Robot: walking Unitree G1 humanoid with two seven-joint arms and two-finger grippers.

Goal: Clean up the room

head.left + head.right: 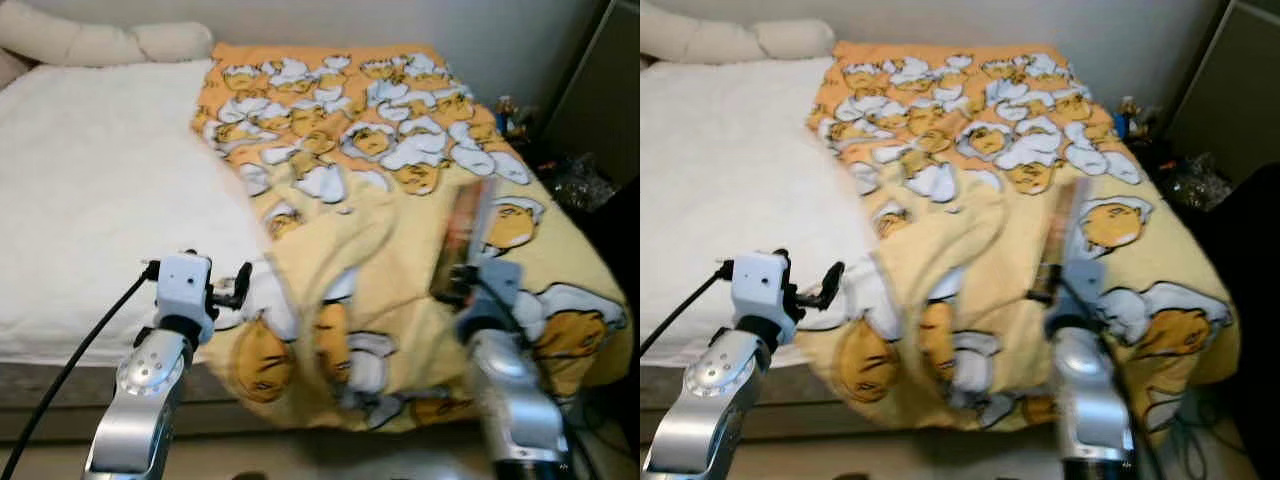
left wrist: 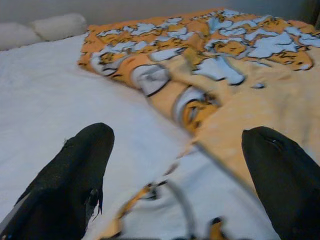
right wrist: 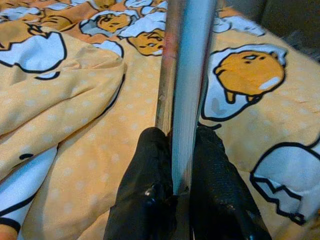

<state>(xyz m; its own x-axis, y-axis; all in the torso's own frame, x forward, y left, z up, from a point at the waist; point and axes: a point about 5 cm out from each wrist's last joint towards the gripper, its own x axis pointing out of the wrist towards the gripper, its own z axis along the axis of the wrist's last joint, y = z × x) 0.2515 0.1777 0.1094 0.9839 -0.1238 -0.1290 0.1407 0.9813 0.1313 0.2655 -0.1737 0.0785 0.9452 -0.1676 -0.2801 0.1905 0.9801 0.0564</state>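
Book-shaped thing first: a thin, flat book or slim case with a pale blue-grey page edge and a darker reddish spine (image 3: pixel 182 95) is pinched edge-on in the right gripper (image 3: pixel 181 150), black textured fingers pressed flat against both faces, so that one's clamped on it. Its long axis runs straight out from the gripper along the fingers, away from the robot and over the bed, so it's already in hand; wherever it ends up, the right arm is the one carrying it. In the head view it's blurred, just a reddish-brown slab (image 1: pixel 462 240) sticking up from the wrist above the blanket, so I can't read a cover. The left gripper (image 2: pixel 177 165) is low at the near edge of the bed, its two rounded black fingers spread wide apart with nothing between them, hovering over a rumpled fold of the blanket. Underneath and beyond both is the soft yellow fleece blanket printed with cartoon egg-yolk characters on white egg shapes (image 1: pixel 400 150), bunched and folded back near the middle. Left of that is the bare fluffy white mattress cover (image 1: pixel 90 190), then long cream pillows (image 1: pixel 100 42) against the wall. Far right there's dark clutter on the floor (image 1: pixel 575 180), too murky to identify.
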